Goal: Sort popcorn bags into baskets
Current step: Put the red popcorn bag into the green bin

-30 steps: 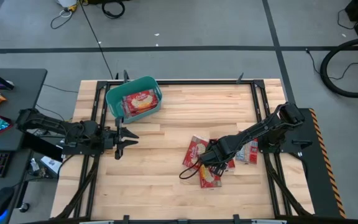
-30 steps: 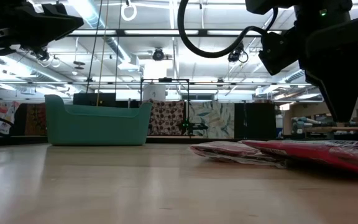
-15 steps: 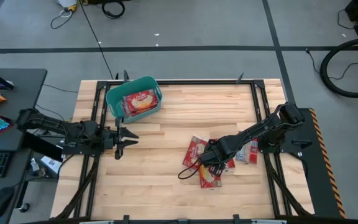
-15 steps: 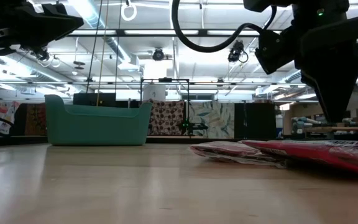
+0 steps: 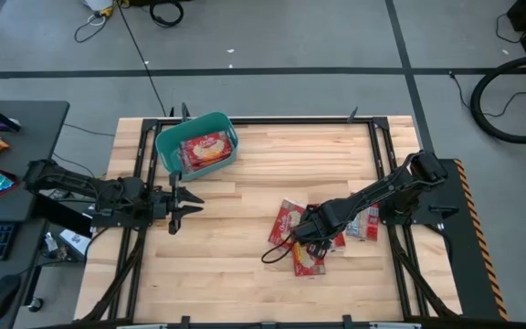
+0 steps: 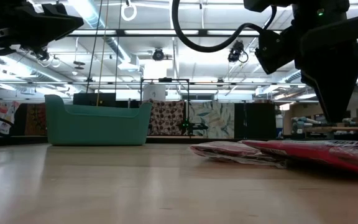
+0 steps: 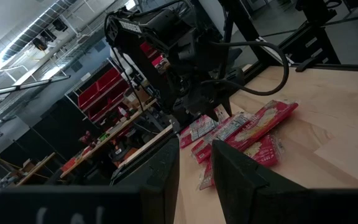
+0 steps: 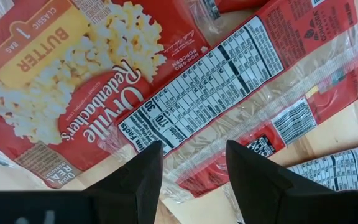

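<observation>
Wooden table (image 5: pixel 245 265). Teal tub (image 5: pixel 173 139) at 11 o'clock, popcorn bags (image 5: pixel 206 149) inside. Loose popcorn bags (image 5: pixel 292 222) piled at 4 o'clock. Right gripper (image 5: pixel 310 230) over pile, fingers spread, nothing grasped. Left gripper (image 5: pixel 187 204) at 9 o'clock, fingers apart, empty.

Overhead camera is looking straight down for me — whole table (image 5: pixel 245 274) and both arms in frame. Low camera is sitting at tabletop height, facing level across the wood into the room. Left wrist camera is looking across the table from afar at the popcorn bags (image 7: pixel 247 134). Right wrist camera is pointing down, very close on that pile — all four views are sharing it.
</observation>
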`<state>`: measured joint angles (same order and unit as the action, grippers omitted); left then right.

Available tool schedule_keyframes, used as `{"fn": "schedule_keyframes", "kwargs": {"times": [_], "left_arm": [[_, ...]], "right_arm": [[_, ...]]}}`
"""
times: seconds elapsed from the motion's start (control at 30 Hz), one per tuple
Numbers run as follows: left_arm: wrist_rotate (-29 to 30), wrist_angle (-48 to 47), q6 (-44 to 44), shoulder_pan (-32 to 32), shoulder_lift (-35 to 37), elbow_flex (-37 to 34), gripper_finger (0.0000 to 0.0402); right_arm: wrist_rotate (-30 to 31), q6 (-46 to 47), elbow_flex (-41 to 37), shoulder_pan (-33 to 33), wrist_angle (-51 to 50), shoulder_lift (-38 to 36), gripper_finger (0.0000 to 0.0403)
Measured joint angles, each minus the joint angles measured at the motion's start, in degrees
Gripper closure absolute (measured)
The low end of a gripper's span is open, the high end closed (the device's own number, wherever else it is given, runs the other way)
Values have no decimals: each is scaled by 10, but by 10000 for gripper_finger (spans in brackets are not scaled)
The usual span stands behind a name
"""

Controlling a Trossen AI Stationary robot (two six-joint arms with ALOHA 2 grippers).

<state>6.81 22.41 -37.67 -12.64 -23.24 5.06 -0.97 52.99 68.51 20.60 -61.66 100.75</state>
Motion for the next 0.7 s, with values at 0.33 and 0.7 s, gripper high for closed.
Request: {"fn": "schedule_keyframes", "kwargs": {"times": [0.33, 0.7], "left_arm": [[0, 0, 0, 0, 0, 0, 304], [0, 0, 0, 0, 0, 0, 304]], "right_arm": [[0, 4, 0, 0, 0, 0, 221], [0, 4, 0, 0, 1, 0, 221]]}}
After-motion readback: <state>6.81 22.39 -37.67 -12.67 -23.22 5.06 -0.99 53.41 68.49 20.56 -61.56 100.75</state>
